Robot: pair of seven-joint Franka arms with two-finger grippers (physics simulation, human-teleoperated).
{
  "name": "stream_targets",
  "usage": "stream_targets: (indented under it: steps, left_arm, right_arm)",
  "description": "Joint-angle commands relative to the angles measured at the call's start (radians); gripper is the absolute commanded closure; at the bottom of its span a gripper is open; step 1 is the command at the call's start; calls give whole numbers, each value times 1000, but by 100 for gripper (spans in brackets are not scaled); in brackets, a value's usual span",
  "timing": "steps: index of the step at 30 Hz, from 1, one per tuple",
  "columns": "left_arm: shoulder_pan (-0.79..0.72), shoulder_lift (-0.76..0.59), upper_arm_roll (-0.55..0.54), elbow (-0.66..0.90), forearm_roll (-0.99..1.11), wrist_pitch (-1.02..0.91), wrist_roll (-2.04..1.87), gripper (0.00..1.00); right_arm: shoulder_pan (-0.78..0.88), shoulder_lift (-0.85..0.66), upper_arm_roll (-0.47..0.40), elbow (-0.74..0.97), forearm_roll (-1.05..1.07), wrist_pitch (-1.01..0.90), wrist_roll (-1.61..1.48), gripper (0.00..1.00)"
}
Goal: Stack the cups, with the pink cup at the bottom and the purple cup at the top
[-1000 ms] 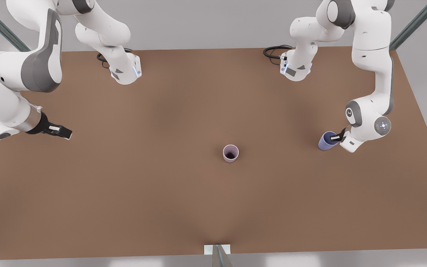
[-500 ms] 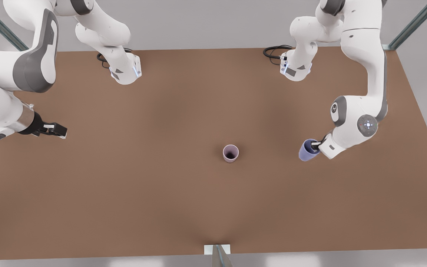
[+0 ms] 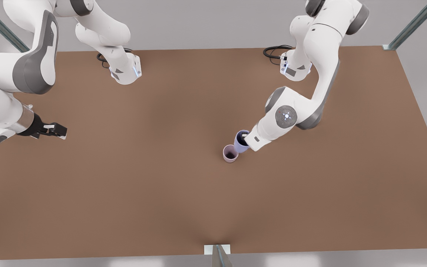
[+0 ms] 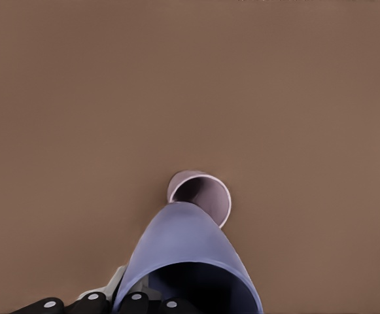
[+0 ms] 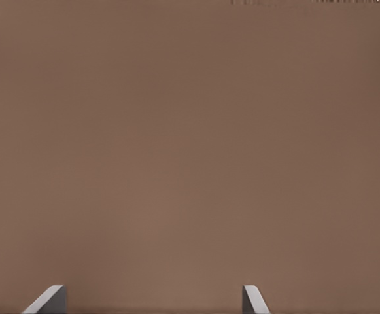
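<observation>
The pink cup (image 3: 230, 153) stands upright near the middle of the brown table (image 3: 154, 193). Just behind it and slightly toward the front view's right, the purple cup (image 3: 240, 141) hangs tilted above the table. My left gripper (image 3: 246, 138) is shut on its rim. In the left wrist view the purple cup (image 4: 188, 252) fills the foreground, held by my left gripper (image 4: 136, 299), and the pink cup (image 4: 201, 193) shows its open mouth just past the purple cup's base. My right gripper (image 3: 56, 130) waits open at the front view's far left, with its fingertips wide apart over bare table (image 5: 152, 299).
Both arm bases (image 3: 125, 72) (image 3: 295, 69) stand at the table's back edge with black cables beside them. A small metal bracket (image 3: 217, 251) sits at the middle of the front edge.
My left gripper has carried the purple cup from near the table's right side toward the front view's left, up to the pink cup. The right arm drew back slightly, then stayed still.
</observation>
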State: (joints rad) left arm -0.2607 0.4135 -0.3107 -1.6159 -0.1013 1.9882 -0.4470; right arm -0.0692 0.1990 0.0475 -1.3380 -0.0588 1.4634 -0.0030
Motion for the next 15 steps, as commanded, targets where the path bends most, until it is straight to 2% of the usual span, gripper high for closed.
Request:
stream_targets:
  steps: [1, 15]
  left_arm:
    - [-22, 22, -1, 25, 5, -3, -608, 79]
    - [-43, 97, 1, 50, 6, 20, -636, 79]
  right_arm:
    - [0, 0, 0, 0, 1, 2, -52, 0]
    - [0, 23, 2, 22, 2, 2, -52, 0]
